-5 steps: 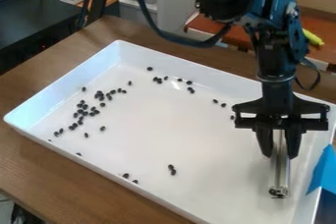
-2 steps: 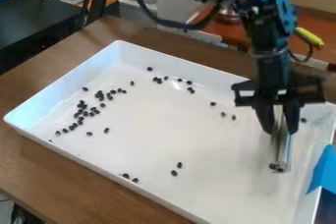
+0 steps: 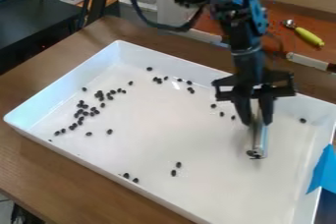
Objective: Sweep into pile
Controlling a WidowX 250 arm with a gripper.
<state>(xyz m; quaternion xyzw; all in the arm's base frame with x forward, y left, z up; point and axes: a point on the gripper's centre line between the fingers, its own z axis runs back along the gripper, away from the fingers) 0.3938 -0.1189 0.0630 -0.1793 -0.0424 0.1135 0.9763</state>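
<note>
Our gripper (image 3: 258, 122) grips a metal sweeping tool (image 3: 261, 139) inside the white tray (image 3: 164, 199), right of the scattered dark beans (image 3: 85, 113).

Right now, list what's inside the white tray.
Small dark pieces lie scattered in the tray, some at the tip of the gripper's metal tool. Whatever the tool covers is hidden.

From where I stood, the tray (image 3: 151, 142) looked like smooth, glossy plastic, its pale surface catching a bright glint. The table (image 3: 39, 169) under it was wood, with a dull sheen. The strip (image 3: 261, 139) in the gripper (image 3: 256, 120) shone like metal, against the gripper's matt black plastic look. The beans (image 3: 110, 131) seemed smooth; the yellow handle (image 3: 308, 36) resembled smooth plastic.
</note>
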